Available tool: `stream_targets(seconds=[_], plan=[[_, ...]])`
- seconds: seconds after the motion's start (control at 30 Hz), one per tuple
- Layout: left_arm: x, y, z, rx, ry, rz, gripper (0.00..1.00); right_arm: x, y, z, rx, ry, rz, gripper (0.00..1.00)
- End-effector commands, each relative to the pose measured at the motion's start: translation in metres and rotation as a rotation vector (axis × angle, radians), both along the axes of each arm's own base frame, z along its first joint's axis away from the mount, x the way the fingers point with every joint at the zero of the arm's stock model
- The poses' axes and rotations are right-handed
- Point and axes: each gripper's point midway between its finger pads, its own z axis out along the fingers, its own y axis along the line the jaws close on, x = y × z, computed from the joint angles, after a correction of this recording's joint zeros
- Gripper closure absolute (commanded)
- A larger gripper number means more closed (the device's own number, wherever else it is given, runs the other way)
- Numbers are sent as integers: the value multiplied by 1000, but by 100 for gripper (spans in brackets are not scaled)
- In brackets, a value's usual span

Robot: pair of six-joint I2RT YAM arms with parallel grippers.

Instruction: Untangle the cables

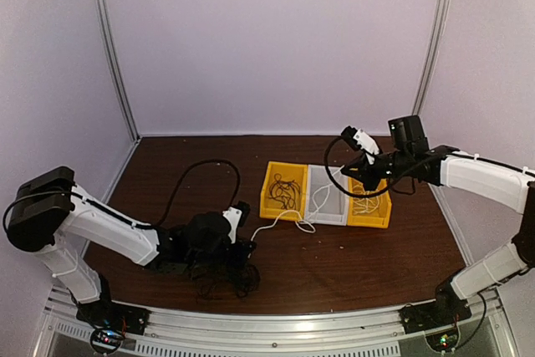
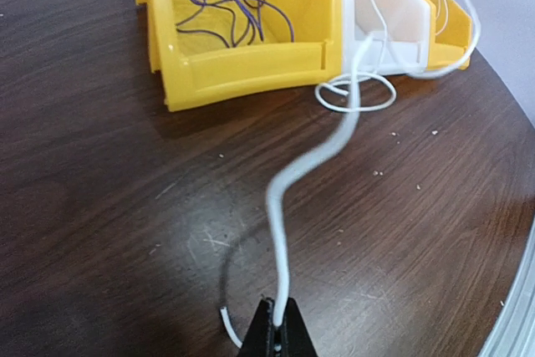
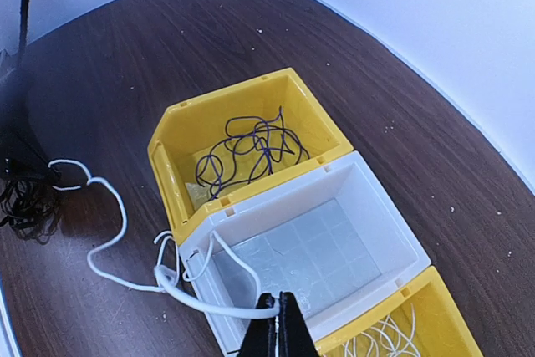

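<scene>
One white cable [image 1: 280, 216] runs from my left gripper across the table to the bins, with a loop in front of them. My left gripper [image 1: 247, 248] is shut on one end of it, low over the table; the left wrist view shows the cable [image 2: 280, 232] pinched between the jaws [image 2: 280, 323]. My right gripper [image 1: 358, 175] hovers over the white bin and is shut on the same cable [image 3: 201, 303], as the right wrist view [image 3: 278, 311] shows. A black cable tangle [image 1: 221, 277] lies by the left gripper.
Three bins stand in a row: a yellow bin [image 1: 269, 186] with purple cables [image 3: 251, 152], a white bin [image 3: 368, 198] with only the white cable draped over its near wall, and a yellow bin [image 1: 384, 211] with white cables [image 3: 384, 336]. A black arm cable [image 1: 201, 169] arcs over the table.
</scene>
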Motion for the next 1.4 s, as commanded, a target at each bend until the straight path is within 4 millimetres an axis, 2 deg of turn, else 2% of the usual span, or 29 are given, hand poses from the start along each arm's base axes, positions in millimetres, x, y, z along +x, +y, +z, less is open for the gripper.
stream_targets(seconds=[0.0,0.17,0.27,0.43,0.53,0.6,0.8,0.87,1.03,1.17,1.27,1.37], plan=[[11,27,23,29,-89,93,100,11,-19,18,28,-54,-76,100],[23,62,51,72,-184,187,100,22,-47,34,59,-81,-155,100],[29,85,62,81,-208,233,100,27,-63,43,78,-95,-195,100],[34,109,79,57,-240,278,100,31,-72,52,98,-99,-210,100],[34,105,85,47,-257,252,100,30,-70,57,107,-101,-194,100],[34,95,90,39,-270,209,100,28,-67,65,117,-105,-175,100],[37,58,113,-21,-322,94,100,26,-54,104,160,-132,-89,100],[40,46,120,-31,-338,71,91,28,-51,118,164,-136,-71,100],[52,21,134,-31,-353,46,55,32,-50,153,176,-195,-64,100],[55,20,151,-33,-370,55,36,34,-53,173,168,-233,-81,100],[61,28,167,-10,-385,71,30,35,-56,186,164,-257,-94,100],[71,38,188,12,-389,80,29,36,-58,194,160,-275,-112,100]])
